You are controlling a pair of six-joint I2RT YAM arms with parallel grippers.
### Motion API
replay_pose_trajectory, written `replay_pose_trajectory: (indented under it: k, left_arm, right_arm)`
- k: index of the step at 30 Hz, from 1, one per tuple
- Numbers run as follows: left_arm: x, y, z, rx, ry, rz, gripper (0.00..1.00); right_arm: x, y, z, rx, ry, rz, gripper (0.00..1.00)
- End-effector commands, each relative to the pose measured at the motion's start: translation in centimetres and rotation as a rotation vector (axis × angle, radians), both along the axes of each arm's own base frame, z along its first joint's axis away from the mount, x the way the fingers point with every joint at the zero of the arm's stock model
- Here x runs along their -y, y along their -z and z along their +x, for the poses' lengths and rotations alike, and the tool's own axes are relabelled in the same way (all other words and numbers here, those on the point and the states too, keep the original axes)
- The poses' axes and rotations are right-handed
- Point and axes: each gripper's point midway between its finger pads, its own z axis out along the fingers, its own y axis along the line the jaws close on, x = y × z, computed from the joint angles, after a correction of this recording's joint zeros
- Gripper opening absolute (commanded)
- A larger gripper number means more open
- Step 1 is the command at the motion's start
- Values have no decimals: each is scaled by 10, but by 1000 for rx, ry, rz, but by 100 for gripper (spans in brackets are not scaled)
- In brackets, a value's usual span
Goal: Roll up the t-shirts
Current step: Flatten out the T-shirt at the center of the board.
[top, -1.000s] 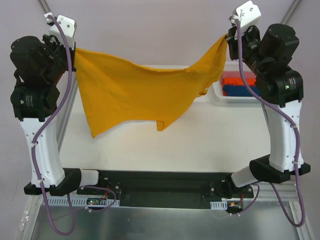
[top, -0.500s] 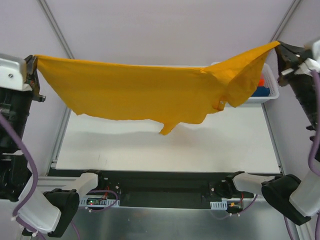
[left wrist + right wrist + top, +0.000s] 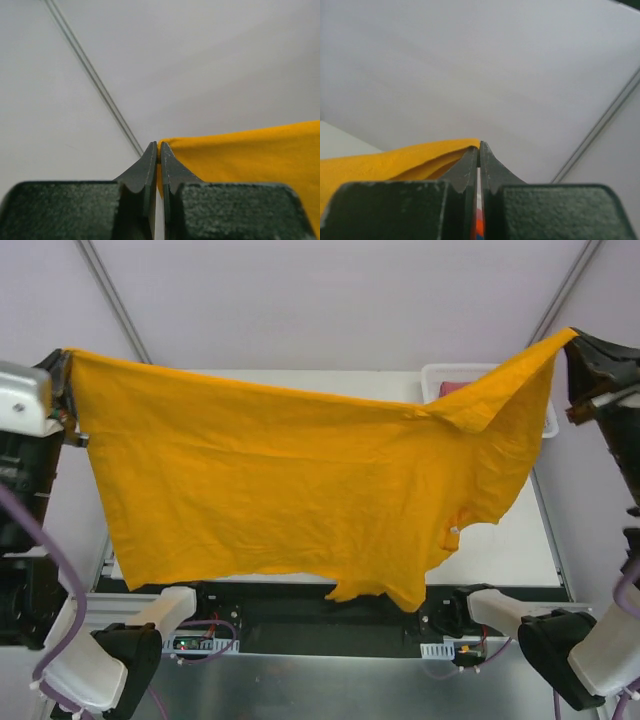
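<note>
change: in a second both arms have swung up and wide; the shirt (image 3: 300, 490), lately a sagging bunch strung between them, now hangs as one broad open sheet.
meaning: judged a spreading step, the cloth shaken out so it can be laid flat on the surface (image 3: 520, 540); no rolling has begun.
left hand (image 3: 64, 390): closed tight on the shirt's upper left corner, the cloth edge nipped at the very fingertips in the wrist view.
right hand (image 3: 580, 345): closed on the upper right corner, the yellow cloth running off to its left.
shirt: held in the air, taut along the top between the two hands and draping below them; it hides most of the surface and part of the tray (image 3: 450, 370) at the far right.
hem: whether it touches anything below cannot be told.
</note>
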Motion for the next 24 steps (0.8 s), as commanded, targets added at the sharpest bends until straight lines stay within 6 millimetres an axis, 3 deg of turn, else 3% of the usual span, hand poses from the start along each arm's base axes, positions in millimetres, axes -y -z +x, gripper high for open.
replay_pose_trajectory:
  k: [1,2,4,5,7,8,10,11,12,13,14,15,16,20,21,23,24]
  left_arm:
    - [5,82,81,-276,40,9,0]
    - [8,126,104,-403,64,0,0]
    - [18,173,119,-523,126,0,0]
    - [26,220,133,-644,180,-3,0]
    - [29,268,152,-774,207,-11,0]
    - [30,299,160,-855,220,-20,0]
    - [32,340,185,-971,227,-61,0]
    - [36,359,190,-1026,253,-78,0]
    - [37,370,197,-1057,263,-90,0]
    - [38,395,208,-1129,265,-116,0]
    - [39,406,214,-1162,266,-128,0]
    - [37,417,220,-1187,256,-132,0]
    - [34,440,231,-1243,243,-128,0]
    - [14,477,269,-1320,147,-102,0]
    - [13,494,276,-1360,141,-102,0]
    - [12,493,292,-1350,143,-108,0]
    - [10,506,298,-1378,138,-119,0]
  right_arm:
    - [-31,72,93,-214,-58,-33,0]
    - [-38,87,105,-239,-83,-45,0]
    - [-50,132,128,-332,-120,-78,1]
    - [-59,176,149,-419,-144,-99,1]
    - [-70,220,172,-500,-160,-129,1]
    - [-74,252,185,-557,-159,-141,1]
    - [-79,285,203,-642,-154,-132,1]
    - [-84,315,218,-718,-161,-143,1]
    - [-88,332,227,-759,-167,-151,1]
    - [-90,344,234,-786,-165,-155,1]
    - [-91,370,250,-842,-151,-165,1]
    - [-92,375,259,-851,-141,-167,1]
    - [-90,383,268,-867,-112,-173,1]
    - [-84,416,317,-947,-11,-193,0]
    - [-87,428,334,-958,0,-202,1]
    - [-90,435,349,-950,14,-239,1]
    - [-94,457,359,-980,23,-267,1]
